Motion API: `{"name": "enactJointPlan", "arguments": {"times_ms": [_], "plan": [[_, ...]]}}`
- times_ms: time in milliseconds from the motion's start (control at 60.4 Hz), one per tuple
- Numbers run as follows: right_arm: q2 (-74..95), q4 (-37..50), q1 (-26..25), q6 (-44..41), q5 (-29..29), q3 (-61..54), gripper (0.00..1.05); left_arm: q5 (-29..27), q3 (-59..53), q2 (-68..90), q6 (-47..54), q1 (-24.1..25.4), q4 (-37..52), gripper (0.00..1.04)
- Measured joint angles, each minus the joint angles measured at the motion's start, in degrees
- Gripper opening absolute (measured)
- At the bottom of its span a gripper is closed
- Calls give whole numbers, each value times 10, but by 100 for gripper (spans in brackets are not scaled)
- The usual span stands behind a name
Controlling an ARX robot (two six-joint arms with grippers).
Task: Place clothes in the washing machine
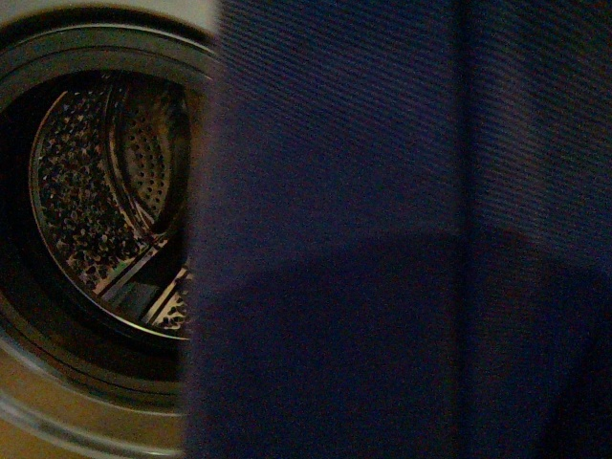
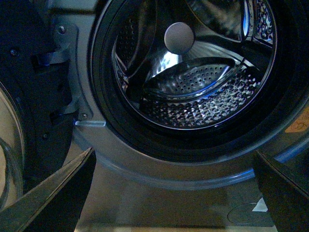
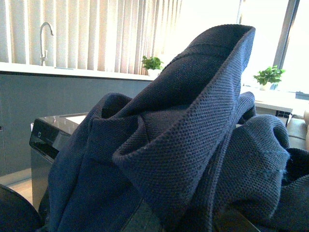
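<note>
Front view puts the clothes (image 1: 382,229) right before our lens, hanging between us and the washer (image 1: 86,421) port, outside the drum (image 1: 105,191), which looks empty in the left wrist view. We judge the task under way: garment raised, not yet loaded. Our left hand (image 2: 174,153) faces the open port with fingers (image 2: 58,193) spread wide, holding nothing. Our right hand sits buried under bunched cloth in its wrist view; we cannot tell its grip. An orange sticker (image 2: 299,126) shows beside the port, its writing unreadable.
</note>
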Motion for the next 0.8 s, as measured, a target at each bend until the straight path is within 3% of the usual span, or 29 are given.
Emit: {"name": "enactJointPlan", "arguments": {"times_ms": [99,133,265,298,365,431,547,696,795], "plan": [[0,0,0,0,0,0,7,23,-1,3,-10,8,8,98],[0,0,0,0,0,0,7,115,0,28,-47,43,63,98],[0,0,0,-2,1,0,7,333,14,181,-168,185,294,98],[0,0,0,-2,3,0,7,377,48,273,-206,223,393,98],[0,0,0,-2,2,0,7,391,128,389,-232,232,491,98],[0,0,0,-2,2,0,7,402,217,466,-245,212,499,98],[0,0,0,-2,2,0,7,378,352,517,-241,125,424,98],[0,0,0,-2,2,0,7,379,415,523,-238,32,376,98],[0,0,0,-2,2,0,7,362,449,537,-236,-63,345,98]]}}
